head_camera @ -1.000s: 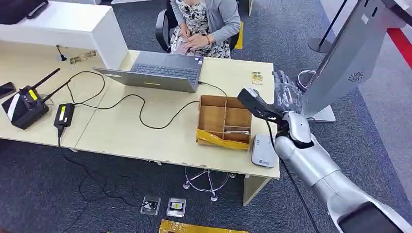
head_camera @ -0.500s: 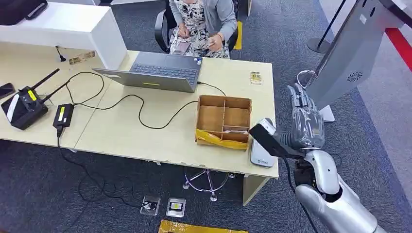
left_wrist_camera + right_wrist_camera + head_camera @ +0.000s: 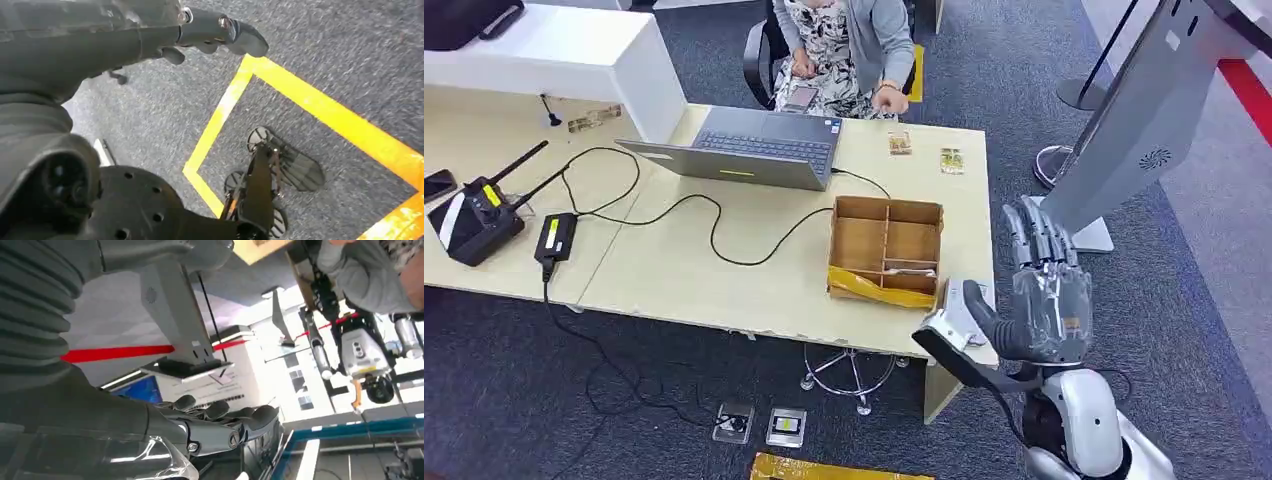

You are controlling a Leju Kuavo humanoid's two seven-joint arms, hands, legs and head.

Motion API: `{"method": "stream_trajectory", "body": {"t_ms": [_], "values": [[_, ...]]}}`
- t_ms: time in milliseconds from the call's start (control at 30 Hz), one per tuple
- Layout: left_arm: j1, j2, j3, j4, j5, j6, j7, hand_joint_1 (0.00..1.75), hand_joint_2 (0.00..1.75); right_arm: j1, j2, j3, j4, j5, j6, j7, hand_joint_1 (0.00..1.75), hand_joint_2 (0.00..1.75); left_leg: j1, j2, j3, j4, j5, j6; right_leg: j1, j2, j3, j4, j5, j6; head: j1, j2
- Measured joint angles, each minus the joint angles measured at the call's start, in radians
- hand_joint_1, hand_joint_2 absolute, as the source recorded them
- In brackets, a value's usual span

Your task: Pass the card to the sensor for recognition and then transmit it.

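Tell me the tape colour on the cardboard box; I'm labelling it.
Yellow tape along the near edge of the cardboard box, clearest in the head view.

A pale wooden worktop [image 3: 724, 280] stands on dark grey carpet [image 3: 524, 400]. A white counter block [image 3: 554, 55] sits at its far left; yellow floor tape [image 3: 310, 100] marks the carpet.

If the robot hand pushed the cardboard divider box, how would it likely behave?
The cardboard box looks open-topped, thin-walled and nearly empty, so probably light and easily slid across the smooth desk. Low and wide, it seems unlikely to tip. Its taped front edge suggests the walls may flex under pressure.
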Motion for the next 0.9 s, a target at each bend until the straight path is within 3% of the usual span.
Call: {"method": "stream_trajectory", "body": {"t_ms": [400, 633, 733, 900], "values": [[-0.004, -0.022, -0.001, 0.0, 0.0, 0.029, 0.022, 0.0, 0.0, 0.031, 0.13, 0.044, 0.054, 0.023, 0.068, -0.024, 0.0, 1.75, 0.0, 0.0, 0.0, 0.0, 0.0, 0.0, 0.0, 0.0, 0.0, 0.0, 0.0, -0.001, 0.0, 0.0], [-0.005, -0.032, -0.002, 0.0, -0.012, 0.038, 0.037, 0.0, 0.0, 0.029, 0.215, 0.068, 0.127, 0.089, 0.114, 0.026, 0.0, 1.75, 0.0, 0.0, 0.0, 0.0, 0.0, -0.001, 0.0, 0.001, 0.0, 0.0, 0.0, -0.001, 0.0, 0.0], [-0.005, -0.046, -0.006, 0.0, -0.022, 0.05, 0.051, 0.0, 0.0, 0.029, 0.245, 0.075, 0.145, 0.043, 0.162, 0.042, 0.0, 1.75, 0.0, 0.0, 0.0, 0.0, 0.0, -0.001, 0.0, 0.001, 0.0, 0.0, 0.0, -0.001, 0.0, 0.0], [-0.006, -0.066, -0.006, 0.0, -0.031, 0.058, 0.056, 0.0, 0.0, 0.005, 0.295, 0.082, 0.209, -0.016, 0.168, 0.044, 0.0, 1.75, 0.0, 0.0, 0.0, 0.0, 0.0, -0.001, 0.0, 0.001, 0.0, 0.0, 0.0, -0.001, 0.0, 0.0]]}}
